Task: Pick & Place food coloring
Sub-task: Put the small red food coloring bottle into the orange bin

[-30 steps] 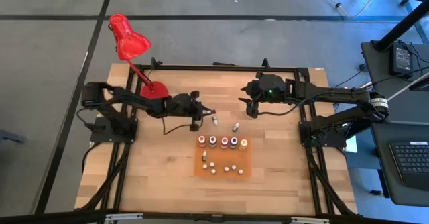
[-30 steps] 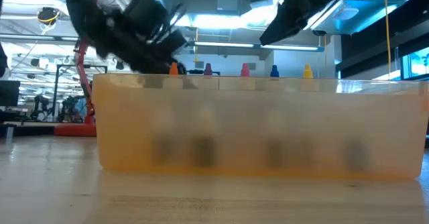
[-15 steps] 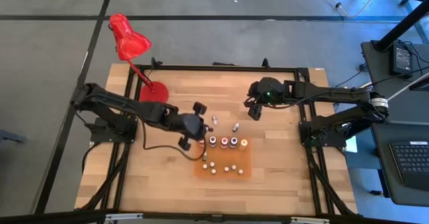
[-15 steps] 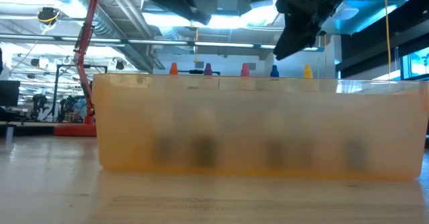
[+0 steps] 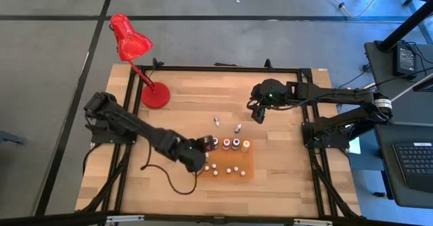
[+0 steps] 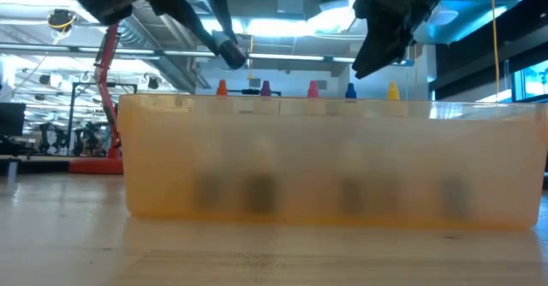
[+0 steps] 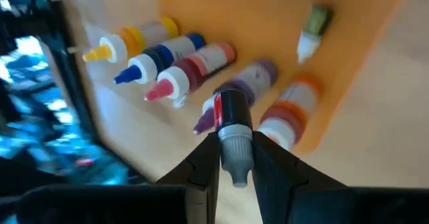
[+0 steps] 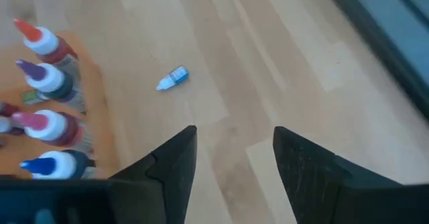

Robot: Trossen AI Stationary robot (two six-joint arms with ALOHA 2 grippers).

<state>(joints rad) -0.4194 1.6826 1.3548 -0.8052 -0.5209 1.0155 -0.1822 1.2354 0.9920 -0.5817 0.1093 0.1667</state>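
Five tall food coloring bottles stand in a row on the raised orange box, and smaller droppers stand nearer on it. Two loose droppers lie on the wood beyond the box; the right wrist view shows one with a blue label. My left gripper hovers over the box's left end, shut on a small dark bottle. My right gripper hangs open above the table, beyond the box's right end. My left gripper pinches the small bottle between its two fingers at the grey cap end. The dark body with its red label sticks out past the fingertips. The bottle is lifted clear, above the box beside the row's orange and purple bottles.
A red desk lamp stands with its base at the table's far left. A black frame runs round the wooden top. In the low view the box's near edge fills the foreground. Bare wood lies left and near of the box.
My left gripper has swung from beside the loose droppers toward the table's near edge, ending over the box's left end, and its arm has stretched out. It has stayed shut. The right gripper has shifted only slightly. Both loose droppers lie where they were.
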